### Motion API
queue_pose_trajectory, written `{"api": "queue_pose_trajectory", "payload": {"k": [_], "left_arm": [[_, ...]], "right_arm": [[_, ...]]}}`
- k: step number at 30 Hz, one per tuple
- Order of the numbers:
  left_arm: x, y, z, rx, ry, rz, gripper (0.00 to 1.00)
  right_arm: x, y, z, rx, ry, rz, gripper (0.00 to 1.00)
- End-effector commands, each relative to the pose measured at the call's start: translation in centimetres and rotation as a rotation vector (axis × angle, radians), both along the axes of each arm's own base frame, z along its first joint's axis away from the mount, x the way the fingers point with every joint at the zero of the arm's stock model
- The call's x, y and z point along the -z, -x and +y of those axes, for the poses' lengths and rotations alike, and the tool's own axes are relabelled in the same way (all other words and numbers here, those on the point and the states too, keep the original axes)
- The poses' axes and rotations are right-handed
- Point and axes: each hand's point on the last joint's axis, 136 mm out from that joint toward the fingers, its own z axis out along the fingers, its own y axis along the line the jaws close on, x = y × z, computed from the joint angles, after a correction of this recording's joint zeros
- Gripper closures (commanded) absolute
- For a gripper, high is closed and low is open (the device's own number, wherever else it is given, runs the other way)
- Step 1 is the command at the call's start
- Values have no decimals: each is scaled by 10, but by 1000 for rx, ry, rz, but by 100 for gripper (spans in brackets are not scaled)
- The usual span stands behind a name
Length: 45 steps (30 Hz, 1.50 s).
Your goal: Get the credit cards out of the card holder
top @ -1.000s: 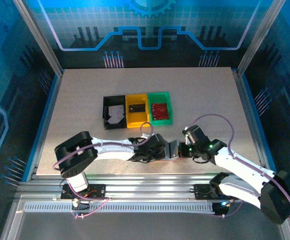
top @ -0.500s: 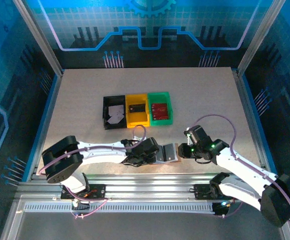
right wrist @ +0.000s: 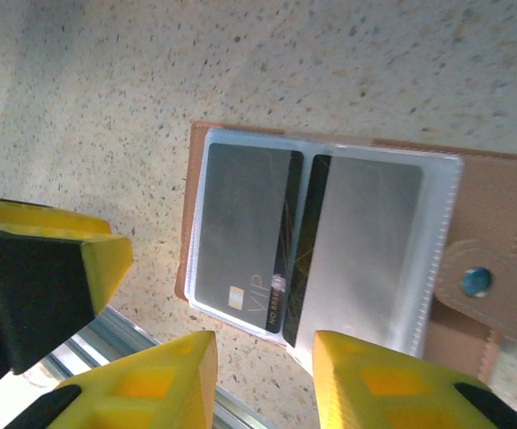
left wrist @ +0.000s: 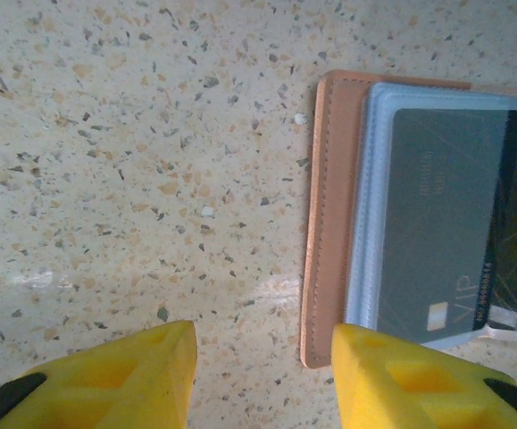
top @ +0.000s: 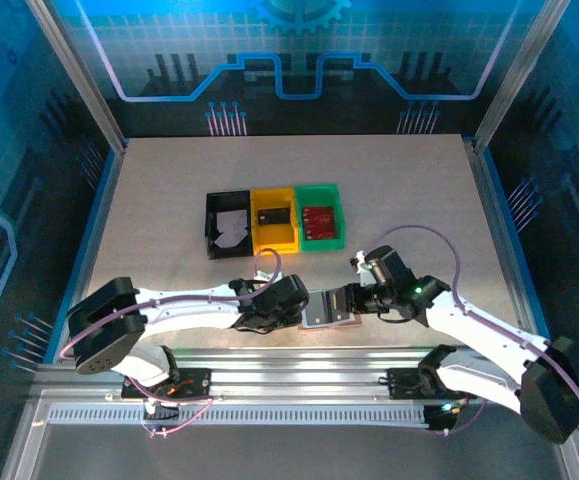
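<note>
**Three little bins in a row, mid-table**

So there's a black tray [top: 210,224], a yellow tray [top: 275,246] and a green tray [top: 321,243] parked side by side, touching, on a speckled beige table [top: 159,190]. Shiny metal rail [top: 289,361] along the near edge, blue gear-print backdrop [top: 299,50] behind.

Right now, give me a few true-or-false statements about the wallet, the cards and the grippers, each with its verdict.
1. The wallet lies open on the table. True.
2. The left gripper grips a card. False: it is open and empty, beside the wallet.
3. A grey card sits inside the wallet. True.
4. The green tray is empty. False: a red card lies in it.
</note>
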Motion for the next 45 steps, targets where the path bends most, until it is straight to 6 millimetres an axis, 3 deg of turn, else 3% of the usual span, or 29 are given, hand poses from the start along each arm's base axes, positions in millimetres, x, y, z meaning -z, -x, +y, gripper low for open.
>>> {"api": "queue_pose_trajectory", "payload": {"k": [1, 10, 23, 35, 45], "left_arm": [[3, -4, -14, 10, 14, 18, 55], [18, -7, -29, 16, 0, 61, 55], [54, 7, -29, 5, -20, 139, 56], [76, 19, -34, 13, -15, 176, 56], [84, 24, -35, 16, -18, 188, 56]], "right_arm": [[-9, -6, 19, -27, -43, -17, 66], [14, -12, 29, -24, -4, 27, 66], [51, -19, 34, -8, 40, 59, 69], [81, -17, 27, 2, 90, 84, 74], [83, -9, 29, -17, 34, 66, 84]]}}
